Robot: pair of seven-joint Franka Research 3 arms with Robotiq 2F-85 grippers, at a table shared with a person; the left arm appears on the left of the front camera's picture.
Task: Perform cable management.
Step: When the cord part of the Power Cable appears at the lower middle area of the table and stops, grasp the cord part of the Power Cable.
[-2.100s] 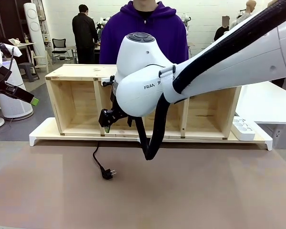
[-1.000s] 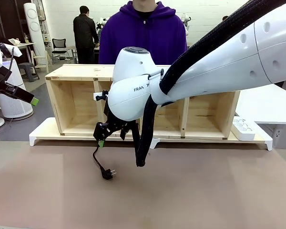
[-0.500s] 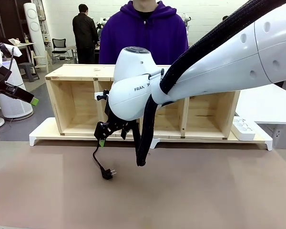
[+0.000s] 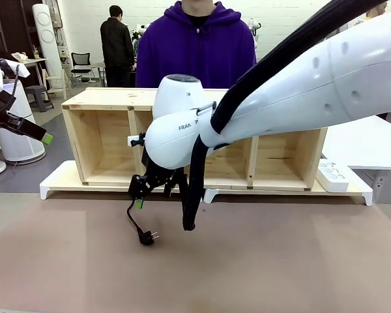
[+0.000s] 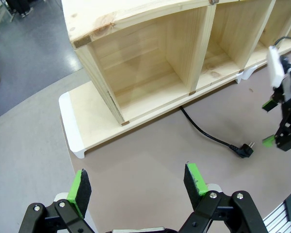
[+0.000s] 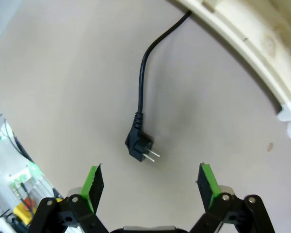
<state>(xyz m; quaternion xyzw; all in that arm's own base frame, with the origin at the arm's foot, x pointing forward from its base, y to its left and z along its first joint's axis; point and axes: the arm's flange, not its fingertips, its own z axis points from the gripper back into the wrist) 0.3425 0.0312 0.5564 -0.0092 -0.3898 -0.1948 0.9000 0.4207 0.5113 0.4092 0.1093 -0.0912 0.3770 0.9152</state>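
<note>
The cable (image 4: 131,215) is a thin black cord that comes out from under the wooden shelf (image 4: 104,99) and lies on the brown table, ending in a black round plug (image 4: 147,238). My right gripper (image 4: 146,194) hangs just above the cord, in front of the shelf's base. In the right wrist view it (image 6: 150,180) stands open, with the plug (image 6: 138,147) lying below and between its fingers, untouched. My left gripper (image 4: 36,130) is raised at the far left. It (image 5: 138,182) is open and holds nothing, and the cable (image 5: 203,133) lies farther off.
The shelf stands on a pale wooden base board (image 4: 57,184) across the back of the table. A white power strip (image 4: 332,176) lies on the board's right end. A person in a purple hoodie (image 4: 195,45) stands behind the shelf. The brown table surface (image 4: 280,261) is bare in front.
My right arm has come down and a little left from the shelf's front, bringing its open gripper over the cord. The cable and my left arm have not moved.
</note>
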